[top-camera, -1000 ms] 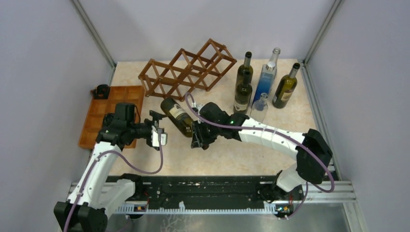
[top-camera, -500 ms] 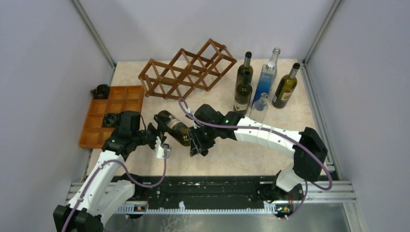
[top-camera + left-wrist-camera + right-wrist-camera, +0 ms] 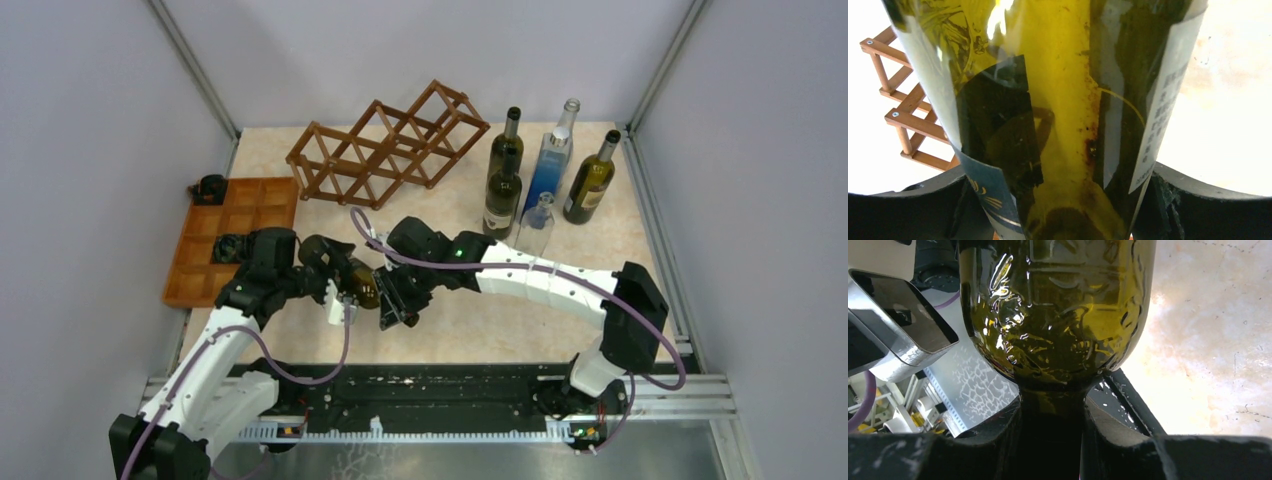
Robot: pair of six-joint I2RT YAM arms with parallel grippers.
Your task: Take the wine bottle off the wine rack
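Observation:
The wine bottle, dark green glass with a label, lies slanted above the table, clear of the wine rack. My right gripper is shut on its neck; in the right wrist view the neck sits pinched in that gripper below the bottle's shoulder. My left gripper is closed on the bottle's body. In the left wrist view that body fills the gripper's gap, with both fingers against the glass. Part of the rack shows behind it.
An orange-brown compartment tray lies at the left with small dark objects on and beside it. Several bottles stand at the back right: green ones, a blue one and a small clear one.
The right arm carried the bottle left and toward the near edge, away from the rack. The left gripper came in around the bottle's body and its fingers closed onto it.

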